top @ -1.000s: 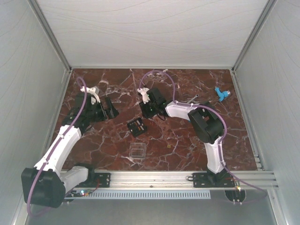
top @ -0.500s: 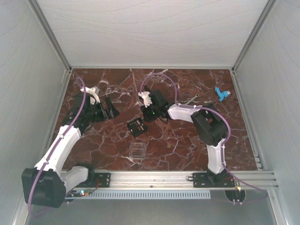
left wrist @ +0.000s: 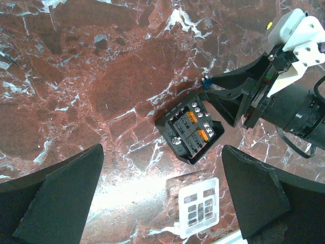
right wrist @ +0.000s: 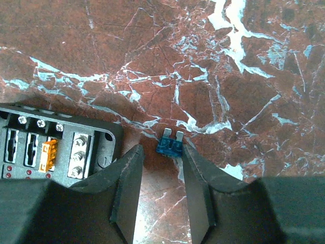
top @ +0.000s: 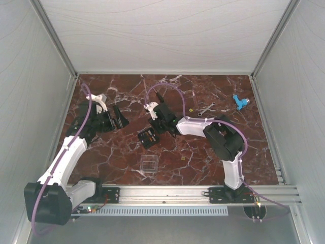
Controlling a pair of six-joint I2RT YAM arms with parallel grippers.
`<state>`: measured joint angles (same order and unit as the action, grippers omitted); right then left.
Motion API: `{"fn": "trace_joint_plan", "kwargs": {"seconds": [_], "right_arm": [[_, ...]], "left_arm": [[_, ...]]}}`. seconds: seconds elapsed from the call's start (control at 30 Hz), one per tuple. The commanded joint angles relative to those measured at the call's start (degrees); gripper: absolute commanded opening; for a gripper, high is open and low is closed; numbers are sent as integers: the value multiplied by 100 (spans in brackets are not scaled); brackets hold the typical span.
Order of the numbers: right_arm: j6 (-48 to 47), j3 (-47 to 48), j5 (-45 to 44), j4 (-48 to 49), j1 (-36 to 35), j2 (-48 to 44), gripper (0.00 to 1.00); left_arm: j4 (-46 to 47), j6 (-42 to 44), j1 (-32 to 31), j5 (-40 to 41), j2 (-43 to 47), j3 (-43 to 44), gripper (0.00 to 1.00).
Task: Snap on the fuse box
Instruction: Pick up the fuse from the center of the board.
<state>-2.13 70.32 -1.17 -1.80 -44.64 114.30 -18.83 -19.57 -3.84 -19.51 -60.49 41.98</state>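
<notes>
The fuse box (top: 148,138) lies flat at mid table, black, its face up with orange fuses showing (left wrist: 192,133); part of it also fills the left of the right wrist view (right wrist: 51,147). The clear lid (top: 148,163) lies apart from the box, nearer the arms' bases (left wrist: 199,206). My right gripper (top: 156,128) sits low just beyond the box's far right corner (left wrist: 208,91). Its jaws stand partly apart (right wrist: 161,150) around a small blue blade fuse (right wrist: 170,145), which touches one finger, with a gap to the other. My left gripper (top: 118,118) hangs wide open left of the box (left wrist: 162,150), holding nothing.
A blue plastic part (top: 240,102) and a small metal wrench (top: 205,108) lie at the back right. A tiny speck (top: 182,159) lies right of the lid. Grey walls close in three sides; a metal rail (top: 167,192) runs along the near edge.
My right gripper has only shifted and turned a little, still low by the fuse box's far corner. The left arm, the box and the lid have not moved.
</notes>
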Motion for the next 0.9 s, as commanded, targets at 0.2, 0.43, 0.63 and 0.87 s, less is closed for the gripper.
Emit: {"fn": "trace_joint_plan", "kwargs": {"seconds": [0.2, 0.43, 0.63, 0.87], "right_arm": [[1019, -262, -1287, -112, -336, 191, 32], [1249, -216, -1518, -218, -404, 341, 32], [1496, -45, -1622, -433, -400, 501, 34], [1596, 24, -1627, -588, -393, 582, 29]], "left_arm": [[301, -92, 93, -177, -24, 30, 100], [301, -96, 114, -201, -46, 35, 100], [305, -103, 139, -246, -101, 39, 100], [310, -115, 182, -278, -117, 30, 100]]}}
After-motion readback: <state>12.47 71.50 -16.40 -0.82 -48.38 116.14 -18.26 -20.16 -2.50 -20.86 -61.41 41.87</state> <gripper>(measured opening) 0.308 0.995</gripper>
